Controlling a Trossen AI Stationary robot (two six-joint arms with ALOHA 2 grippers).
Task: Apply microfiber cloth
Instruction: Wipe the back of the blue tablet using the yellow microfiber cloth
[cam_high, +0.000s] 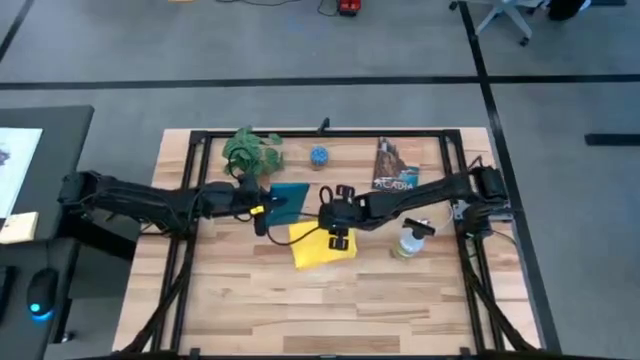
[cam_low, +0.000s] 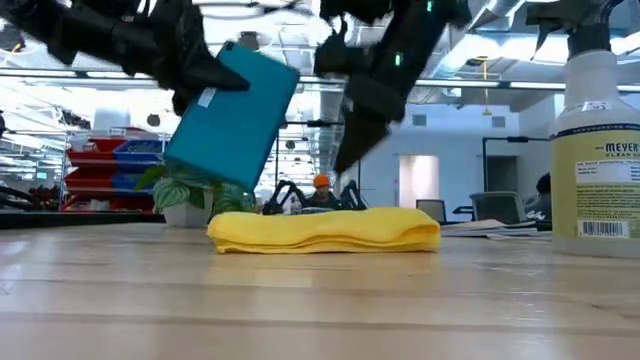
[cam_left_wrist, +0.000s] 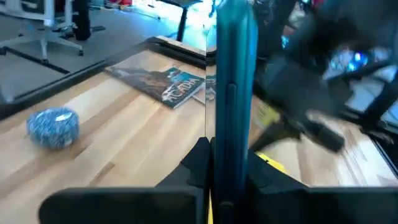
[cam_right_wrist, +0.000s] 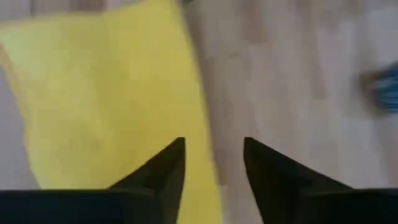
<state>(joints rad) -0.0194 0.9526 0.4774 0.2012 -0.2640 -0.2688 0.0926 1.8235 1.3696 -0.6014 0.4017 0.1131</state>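
Observation:
The yellow microfiber cloth (cam_high: 322, 248) lies folded flat on the wooden table, a low mound in the low view (cam_low: 325, 229). My right gripper (cam_high: 338, 226) hangs open just above the cloth's far edge, fingers pointing down (cam_low: 345, 160). It touches nothing. In the right wrist view (cam_right_wrist: 214, 146) the cloth (cam_right_wrist: 99, 93) lies under one finger and bare wood under the other. My left gripper (cam_high: 262, 211) is shut on a teal-backed tablet (cam_high: 288, 200), held in the air left of the cloth (cam_low: 235, 115). My left gripper pinches the tablet's edge (cam_left_wrist: 219, 163) between its two fingers, which come level from the table's left. The tablet is lifted clear of the table and tilted in the low view. The left wrist view shows it edge-on, standing up from the fingers (cam_left_wrist: 198, 163).
A clear spray bottle (cam_high: 410, 240) stands right of the cloth, large at the low view's right (cam_low: 597, 140). At the far side lie a book (cam_high: 393, 165), a small blue ball (cam_high: 318, 155) and a leafy plant (cam_high: 250, 150). Bare wood (cam_high: 330, 310) lies toward the near edge.

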